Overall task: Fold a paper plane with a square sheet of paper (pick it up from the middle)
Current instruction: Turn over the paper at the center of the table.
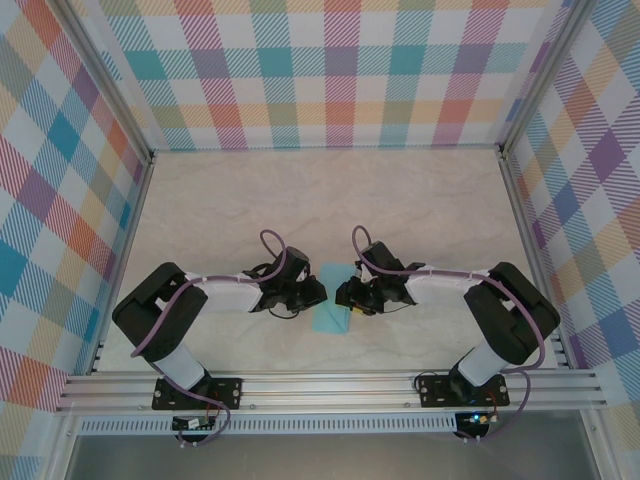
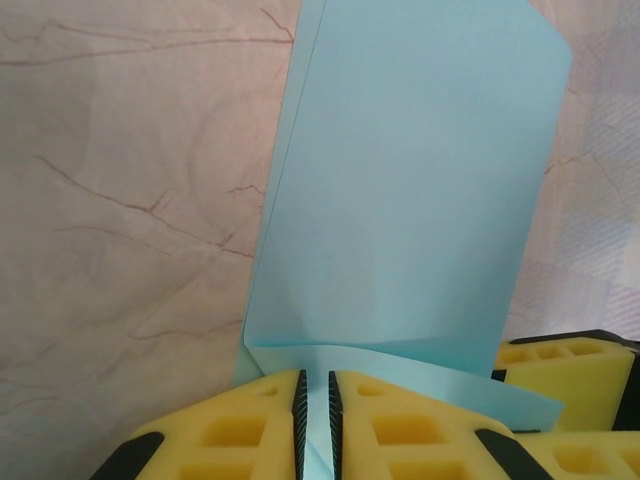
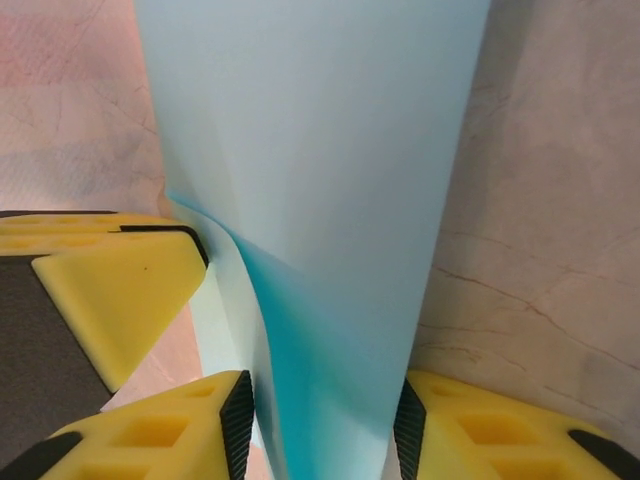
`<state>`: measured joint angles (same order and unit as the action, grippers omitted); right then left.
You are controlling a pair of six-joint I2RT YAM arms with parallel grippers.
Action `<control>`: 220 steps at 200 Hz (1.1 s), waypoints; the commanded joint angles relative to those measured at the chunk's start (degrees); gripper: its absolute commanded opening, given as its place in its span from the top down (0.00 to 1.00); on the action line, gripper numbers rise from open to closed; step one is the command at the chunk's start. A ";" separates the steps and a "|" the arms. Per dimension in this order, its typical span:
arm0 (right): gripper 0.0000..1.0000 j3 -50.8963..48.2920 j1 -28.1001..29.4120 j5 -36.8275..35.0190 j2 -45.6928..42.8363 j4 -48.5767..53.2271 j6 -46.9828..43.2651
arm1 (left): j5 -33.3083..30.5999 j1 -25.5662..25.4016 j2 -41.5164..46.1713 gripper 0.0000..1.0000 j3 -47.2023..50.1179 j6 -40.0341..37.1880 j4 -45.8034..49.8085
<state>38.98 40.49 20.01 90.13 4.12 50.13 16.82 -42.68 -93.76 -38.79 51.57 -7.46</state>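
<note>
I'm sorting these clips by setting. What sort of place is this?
Most likely a lab test cell for robot manipulation, not a home or a workshop: a left arm and right arm bolted to an aluminium rail, a marble-look tabletop, and plaid-printed backdrop panels boxing it in on three sides.

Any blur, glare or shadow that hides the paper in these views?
Top external: even light, sharp, the paper small in frame. Left wrist: crisp, no glare, faint shading near the fold. Right wrist: paper very close, slightly soft, deeper cyan shadow inside its curl.
</note>
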 commanded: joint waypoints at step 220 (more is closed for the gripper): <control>0.94 23.07 0.56 -28.86 -13.63 51.37 -10.80 | -24.55 -0.10 35.25 0.73 3.91 -0.15 27.92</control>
<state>55.68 40.56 6.07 78.19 35.27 41.28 -1.02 -42.68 -63.07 -36.53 51.55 12.58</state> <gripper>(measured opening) 0.058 0.264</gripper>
